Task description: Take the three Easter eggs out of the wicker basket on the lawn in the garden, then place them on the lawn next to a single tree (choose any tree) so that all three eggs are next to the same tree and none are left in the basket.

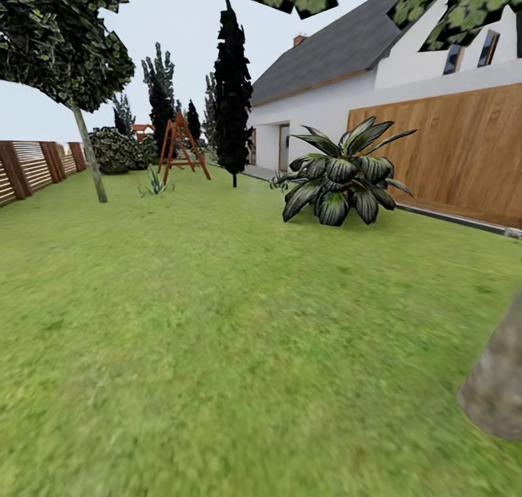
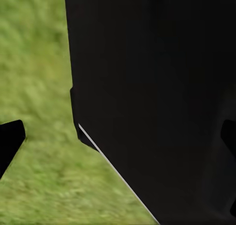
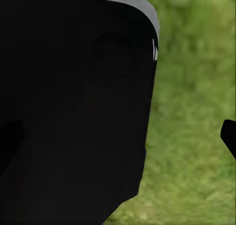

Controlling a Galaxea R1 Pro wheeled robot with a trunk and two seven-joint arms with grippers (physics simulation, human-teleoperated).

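Head view: the lawn (image 1: pixel 217 323) fills the lower two thirds of the frame. A tree (image 1: pixel 90 156) with a leaning grey-brown trunk and dark blocky crown stands at upper left, near the slatted fence (image 1: pixel 32 165). A broad-leaved striped plant (image 1: pixel 341 178) sits right of centre in front of the wooden wall (image 1: pixel 449 149) and white house (image 1: pixel 319 113). A red swing frame (image 1: pixel 181 145) and a tall dark cypress (image 1: pixel 232 91) stand at upper centre. A blurred grey-brown trunk (image 1: pixel 500 381) cuts in at the lower right edge. The basket and eggs cannot be located from these views.

Left wrist view: grass (image 2: pixel 34 87) beside a black body panel (image 2: pixel 157 97); dark finger tips (image 2: pixel 10 141) at both side edges, so the left gripper reads as spread apart and empty.

Right wrist view: grass (image 3: pixel 191 136), black panel (image 3: pixel 73 112), one dark finger tip (image 3: pixel 228 134) at the edge; also apart, empty.

Judgement: robot is in transit. Best practice now: turn base or head slowly until the basket is found, keep arms tucked, and note the nearest tree for placement.
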